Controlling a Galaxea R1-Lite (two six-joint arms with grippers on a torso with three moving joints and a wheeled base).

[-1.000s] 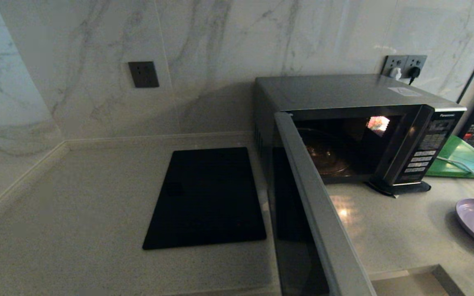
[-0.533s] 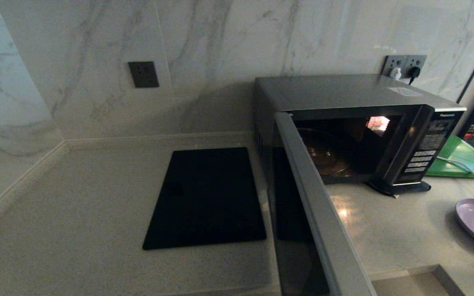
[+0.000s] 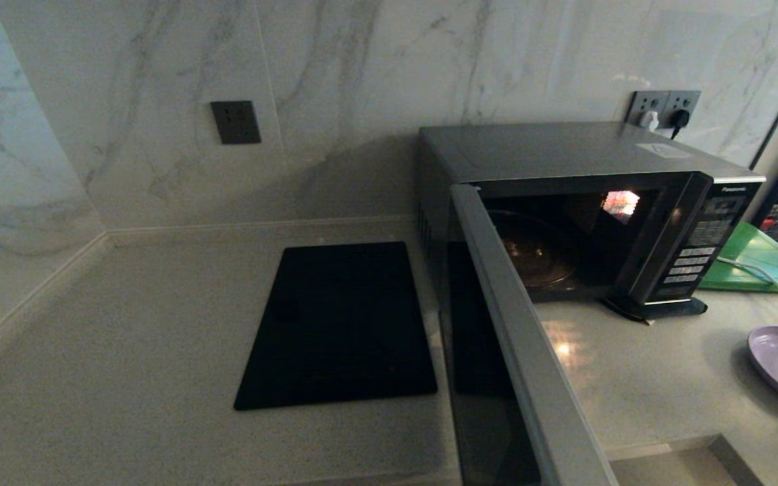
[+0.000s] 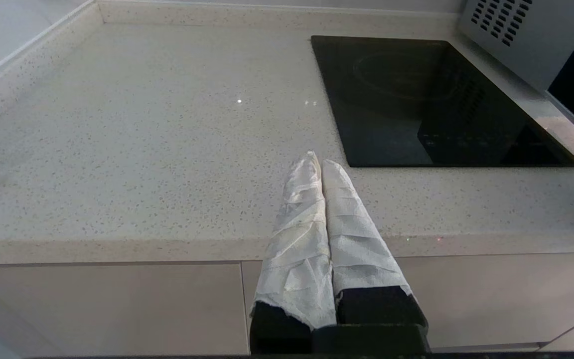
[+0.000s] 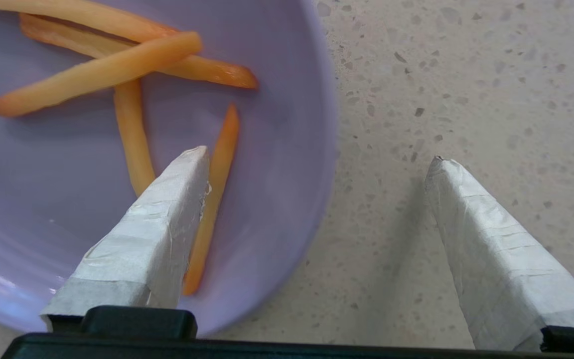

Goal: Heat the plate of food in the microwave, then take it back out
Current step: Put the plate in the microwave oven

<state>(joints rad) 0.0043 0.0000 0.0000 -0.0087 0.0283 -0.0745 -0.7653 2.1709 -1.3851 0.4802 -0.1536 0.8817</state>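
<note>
The right claw [image 5: 317, 159] stood with its tape-wrapped fingers [image 5: 167, 219] spread wide apart and clamped on nothing. One finger hung over the inside of the plate of food [image 5: 287, 149], the other over the bare speckled desk [image 5: 466, 75] just outside the rim, so the rim lay between them. Whether either finger touched the plate could not be told. In the head view only a dark sliver at the right edge showed near the plate.

The left claw [image 4: 321, 162] was parked off the near edge of the desk, in front of the cabinet face, with its wrapped fingers pressed together and empty.

The plate of food, holding several orange fries [image 5: 102, 70], rested on the desk near its right front edge, well apart from the microwave [image 3: 564, 152]. The black cooktop panel [image 3: 342, 324] was set into the desk to the left of the oven.

The microwave door [image 3: 524, 351] was swung fully out toward the near edge of the desk. The cavity was lit and the glass turntable [image 3: 537, 253] was bare. A green board [image 3: 760, 260] lay past the control panel, toward the far right.

Status, as judged: door opening was complete. The plate grasp was not yet made. Loading, door closing, heating and retrieval all remained.
</note>
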